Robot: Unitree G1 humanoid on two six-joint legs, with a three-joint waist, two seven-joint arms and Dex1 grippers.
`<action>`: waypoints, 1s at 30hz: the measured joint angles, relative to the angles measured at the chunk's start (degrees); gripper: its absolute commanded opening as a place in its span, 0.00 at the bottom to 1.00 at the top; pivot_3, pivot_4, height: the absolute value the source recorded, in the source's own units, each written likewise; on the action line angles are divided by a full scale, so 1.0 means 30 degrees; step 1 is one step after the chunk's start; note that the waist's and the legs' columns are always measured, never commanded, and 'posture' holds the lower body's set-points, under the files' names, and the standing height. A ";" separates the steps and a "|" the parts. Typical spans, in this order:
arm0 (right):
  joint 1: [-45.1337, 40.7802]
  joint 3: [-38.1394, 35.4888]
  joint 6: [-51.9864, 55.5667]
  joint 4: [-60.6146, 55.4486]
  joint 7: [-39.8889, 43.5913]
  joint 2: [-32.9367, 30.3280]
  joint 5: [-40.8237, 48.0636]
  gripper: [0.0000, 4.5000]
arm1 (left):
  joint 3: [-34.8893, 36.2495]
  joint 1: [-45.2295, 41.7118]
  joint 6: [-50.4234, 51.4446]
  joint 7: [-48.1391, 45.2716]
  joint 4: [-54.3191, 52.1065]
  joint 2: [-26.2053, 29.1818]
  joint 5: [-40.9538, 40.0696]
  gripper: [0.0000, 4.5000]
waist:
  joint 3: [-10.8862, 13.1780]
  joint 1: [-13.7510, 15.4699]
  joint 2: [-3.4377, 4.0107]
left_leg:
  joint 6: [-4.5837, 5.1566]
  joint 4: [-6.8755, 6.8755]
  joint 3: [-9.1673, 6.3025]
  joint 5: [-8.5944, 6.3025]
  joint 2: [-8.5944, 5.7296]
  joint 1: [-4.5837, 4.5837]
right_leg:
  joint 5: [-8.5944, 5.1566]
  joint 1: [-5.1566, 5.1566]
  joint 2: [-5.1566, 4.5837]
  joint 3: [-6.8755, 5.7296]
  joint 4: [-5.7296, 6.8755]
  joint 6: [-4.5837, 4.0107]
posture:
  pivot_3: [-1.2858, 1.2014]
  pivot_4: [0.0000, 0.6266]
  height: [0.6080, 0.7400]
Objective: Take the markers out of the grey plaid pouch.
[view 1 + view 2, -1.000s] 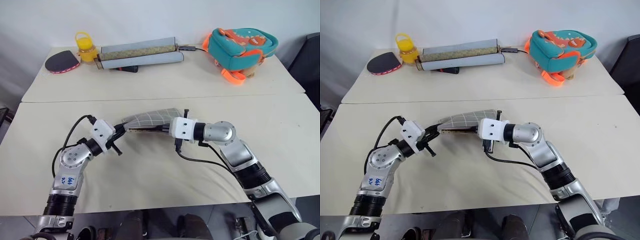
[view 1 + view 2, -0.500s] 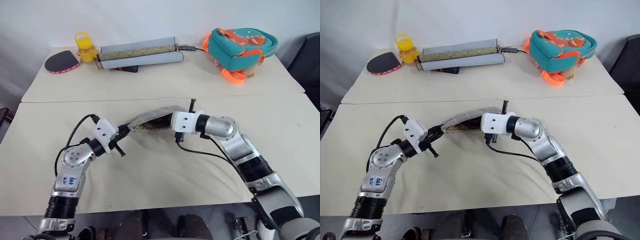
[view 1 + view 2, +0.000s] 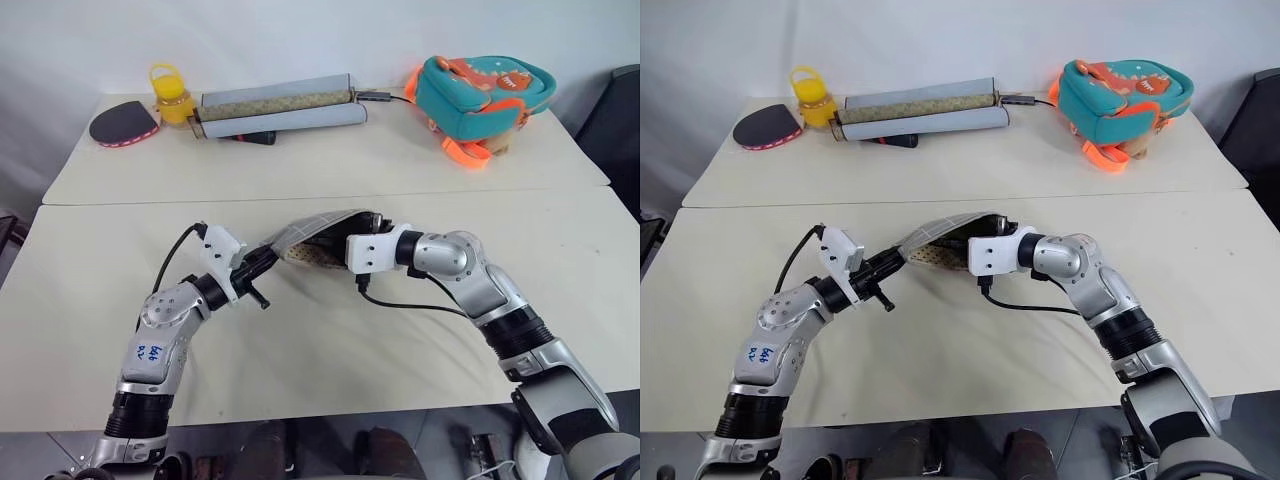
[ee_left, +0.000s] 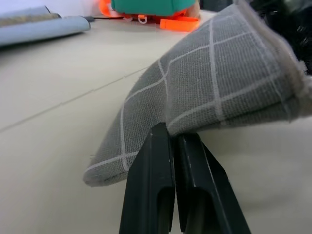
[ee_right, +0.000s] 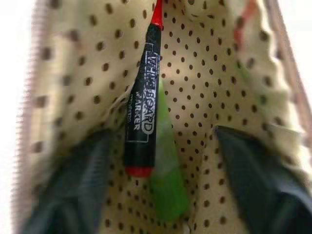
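1. On the far table [image 3: 330,160] you had a teal-and-orange backpack [image 3: 483,92] at the right.
2. Two grey rolled mats [image 3: 280,105] lay side by side mid-table, with a dark object [image 3: 250,138] just in front of them.
3. At the left stood a yellow jar [image 3: 171,97], beside a red-edged black paddle [image 3: 122,123].

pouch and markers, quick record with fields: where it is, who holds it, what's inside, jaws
pouch: grey plaid pouch, lifted off the near table between the two arms, mouth toward the right arm
left gripper: jaws shut on the pouch's end
right gripper: inside the pouch mouth, jaws open, one finger either side of the markers
markers: black marker with red ends and green marker, side by side on the dotted lining, not yet gripped
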 measured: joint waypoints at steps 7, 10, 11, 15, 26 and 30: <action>-0.0282 -0.0728 0.3156 -0.2209 0.3303 0.0177 0.3529 0.77 | 0.0537 0.0003 0.3096 -0.0004 -0.0531 -0.0184 -0.2538 0.00 | 0.0002 0.0067 -0.0003 | 0.0005 0.0007 -0.0018 0.0002 -0.0004 -0.0001 | 0.0000 0.0014 -0.0001 -0.0001 -0.0002 0.0000 | 0.52 0.24 1.00; -0.0524 -0.0772 0.4444 -0.3402 0.5887 -0.1191 0.4921 0.64 | 0.1160 0.0031 0.5113 -0.0010 -0.0647 -0.0296 -0.4484 0.00 | 0.0004 0.0106 -0.0006 | 0.0013 0.0017 -0.0046 -0.0002 -0.0013 0.0000 | 0.0000 0.0043 -0.0012 0.0020 -0.0014 0.0001 | 0.52 0.24 1.00; -0.0691 -0.0785 0.4817 -0.3713 0.6786 -0.1751 0.5293 0.64 | 0.1337 0.0041 0.5985 -0.0008 -0.0695 -0.0306 -0.5264 0.00 | 0.0004 0.0093 -0.0006 | 0.0014 0.0019 -0.0059 -0.0003 -0.0013 0.0000 | 0.0000 0.0058 -0.0013 0.0020 -0.0026 0.0000 | 0.52 0.24 1.00; -0.1545 -0.0760 0.6754 -0.4663 0.9355 -0.3068 0.6010 0.64 | 0.1519 0.0199 0.8230 -0.0018 -0.0788 -0.0414 -0.7071 0.00 | 0.0004 0.0059 -0.0006 | 0.0011 0.0020 -0.0117 -0.0002 -0.0010 0.0007 | -0.0002 0.0108 -0.0005 0.0027 -0.0051 -0.0004 | 0.52 0.24 1.00; -0.2313 0.1382 0.6965 -0.3146 0.9896 -0.2501 0.4023 0.28 | 0.1705 0.0219 0.9594 0.0867 -0.0359 -0.1410 -0.8337 0.00 | 0.0006 0.0094 -0.0010 | 0.0006 0.0045 -0.0180 0.0001 -0.0027 0.0012 | -0.0002 0.0210 0.0003 -0.0018 -0.0131 -0.0004 | 0.52 0.24 1.00; -0.1992 0.1757 0.5438 -0.2587 0.9020 -0.2373 0.2966 0.00 | 0.1678 0.0452 0.9456 0.1113 -0.0402 -0.1700 -0.8291 0.00 | 0.0006 0.0088 -0.0010 | 0.0005 0.0055 -0.0196 0.0001 -0.0028 0.0014 | -0.0002 0.0236 0.0007 -0.0023 -0.0151 -0.0004 | 0.52 0.24 1.00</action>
